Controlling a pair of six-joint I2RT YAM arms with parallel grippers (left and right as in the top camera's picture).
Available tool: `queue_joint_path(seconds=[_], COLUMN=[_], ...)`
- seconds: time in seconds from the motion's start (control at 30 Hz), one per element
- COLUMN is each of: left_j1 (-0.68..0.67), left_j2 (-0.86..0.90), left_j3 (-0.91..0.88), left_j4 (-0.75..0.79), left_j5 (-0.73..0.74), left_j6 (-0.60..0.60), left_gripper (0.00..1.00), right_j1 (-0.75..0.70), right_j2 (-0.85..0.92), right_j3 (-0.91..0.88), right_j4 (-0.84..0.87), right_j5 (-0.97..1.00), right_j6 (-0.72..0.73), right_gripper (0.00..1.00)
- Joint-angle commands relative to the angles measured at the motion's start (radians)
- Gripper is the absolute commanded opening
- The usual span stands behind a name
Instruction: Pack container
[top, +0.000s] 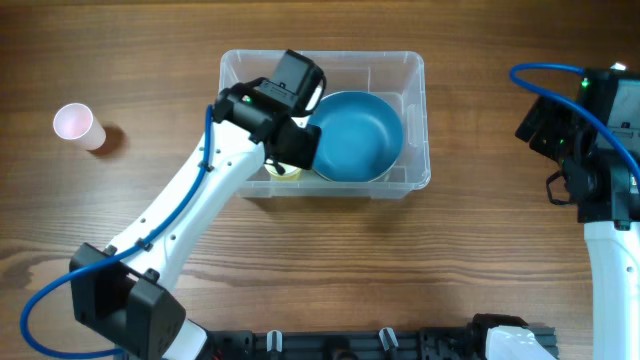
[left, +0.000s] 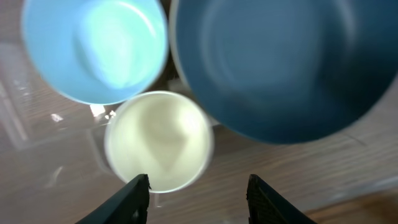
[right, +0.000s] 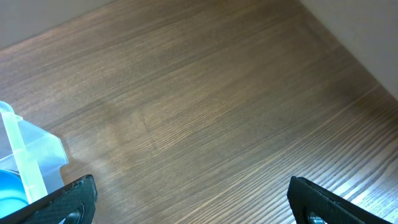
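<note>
The container (top: 324, 56), a clear plastic bin, stands at the table's far middle. Inside it lies a dark blue bowl (top: 355, 135) (left: 280, 62). Beside that are a light blue bowl (left: 93, 50) and a pale yellow cup (left: 158, 140) (top: 283, 172). My left gripper (left: 199, 180) hangs over the bin's left half, pointing down. It is open with nothing between its fingers, and the yellow cup's rim lies just past the left fingertip (left: 142, 182). My right gripper (right: 193, 186) is open over bare wood, right of the bin.
A pink cup (top: 78, 126) stands upright on the table far to the left. The right arm (top: 600, 190) sits near the right edge. A corner of the bin (right: 25, 149) shows at the left of the right wrist view.
</note>
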Motion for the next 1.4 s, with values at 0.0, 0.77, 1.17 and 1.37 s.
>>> queue_joint_path(seconds=[0.0, 0.77, 1.17, 1.37], left_j1=[0.112, 0.802, 0.919, 0.924], left_j2=[-0.030, -0.024, 0.223, 0.309], left_j3=[0.024, 0.036, 0.036, 0.036], left_j4=[0.003, 0.272, 0.377, 0.432], left_j5=[-0.015, -0.093, -0.093, -0.093], left_j6=[0.001, 0.167, 0.167, 0.167], left_gripper=[0.52, 0.65, 0.68, 0.68], right_j1=[-0.002, -0.002, -0.002, -0.002], right_j2=[0.007, 0.007, 0.007, 0.007], right_j3=[0.010, 0.010, 0.010, 0.010], right_j4=[0.003, 0.003, 0.003, 0.003], right_j5=[0.017, 0.017, 0.017, 0.017], right_j6=[0.013, 0.013, 0.013, 0.013], right_gripper=[1.00, 1.00, 0.99, 1.00])
